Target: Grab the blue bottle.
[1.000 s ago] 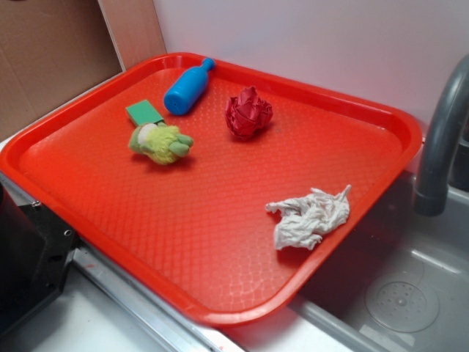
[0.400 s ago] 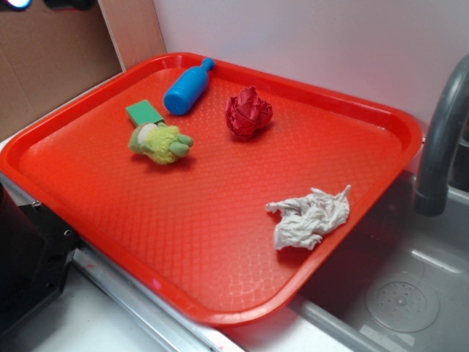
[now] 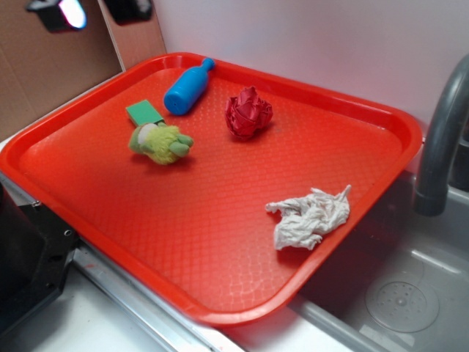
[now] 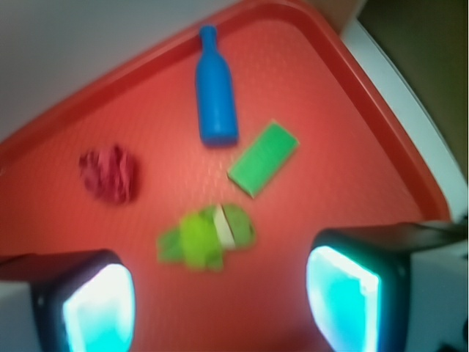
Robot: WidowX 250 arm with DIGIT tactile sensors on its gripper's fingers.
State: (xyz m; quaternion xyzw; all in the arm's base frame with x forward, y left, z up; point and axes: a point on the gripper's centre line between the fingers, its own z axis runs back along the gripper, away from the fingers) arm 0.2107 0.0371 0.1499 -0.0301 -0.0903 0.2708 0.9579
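— At the far left, up high: gripper (image 3: pixel 91 11) now showing more than a moment ago, dropping in from the top edge. Pads (image 4: pixel 99 308) wide apart, holding nothing.

— Meaning what for the job?

— Just starting, probably. Not touching anything yet. Blue bottle (image 3: pixel 187 88) lying on its side at the far left of the red tray (image 3: pixel 352 158), cap toward the far rim. Same spot as before.

— Anything close by?

— Green block (image 3: pixel 144 112) just beside it, fuzzy green toy (image 3: pixel 160 142) a bit nearer. Red crumpled ball (image 3: pixel 248 113) to the right. White rag (image 3: pixel 309 215) well apart, near right.

— And the room?

— Bumpy tray over a grey sink (image 3: pixel 399 293), tap (image 3: pixel 440 147) on the right, white wall (image 3: pixel 330 37) behind.
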